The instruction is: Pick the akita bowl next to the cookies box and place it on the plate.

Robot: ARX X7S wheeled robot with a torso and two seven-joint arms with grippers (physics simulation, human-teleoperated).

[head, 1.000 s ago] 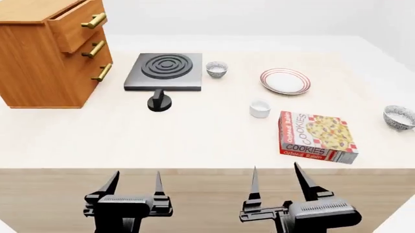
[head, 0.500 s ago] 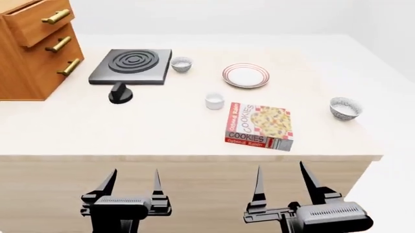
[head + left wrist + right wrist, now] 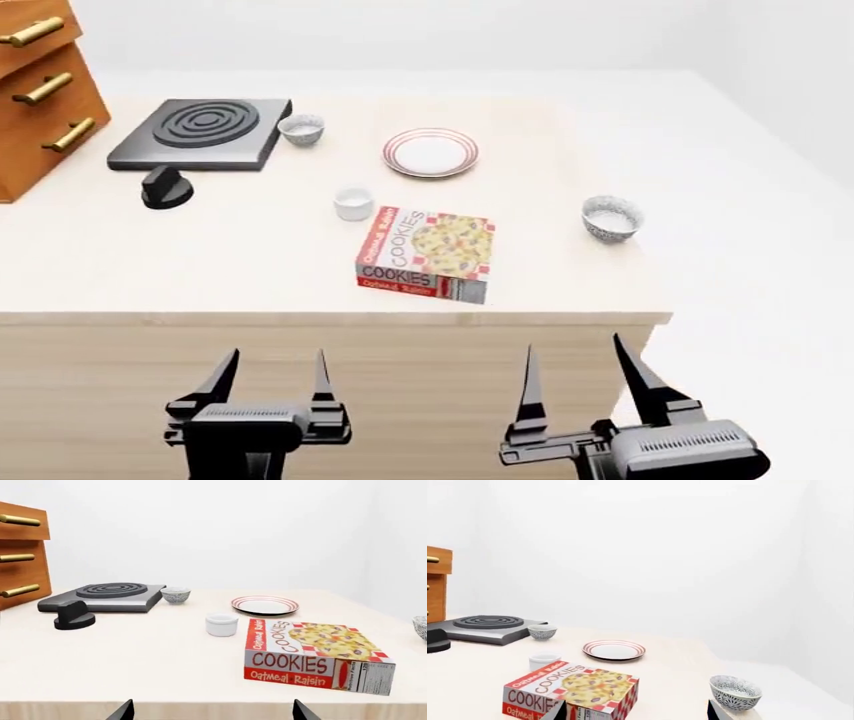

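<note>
The akita bowl (image 3: 611, 218), speckled grey and white, stands to the right of the cookies box (image 3: 424, 255) near the table's right end; it also shows in the right wrist view (image 3: 735, 692) and at the edge of the left wrist view (image 3: 421, 627). The red-ringed plate (image 3: 430, 152) lies behind the box. A twin bowl (image 3: 302, 128) sits beside the stove. My left gripper (image 3: 276, 356) and right gripper (image 3: 574, 346) both hang open and empty in front of the table's front edge, well short of every object.
A black stove plate (image 3: 203, 132) and a black knob (image 3: 166, 187) sit at the left, with a wooden drawer cabinet (image 3: 40, 90) beyond them. A small white cup (image 3: 352, 203) stands just behind the box. The table's right edge (image 3: 654, 270) is close to the akita bowl.
The head view has swung to the right, so everything on the table sits further left in the picture. Both grippers stay open and empty in the same pose.
</note>
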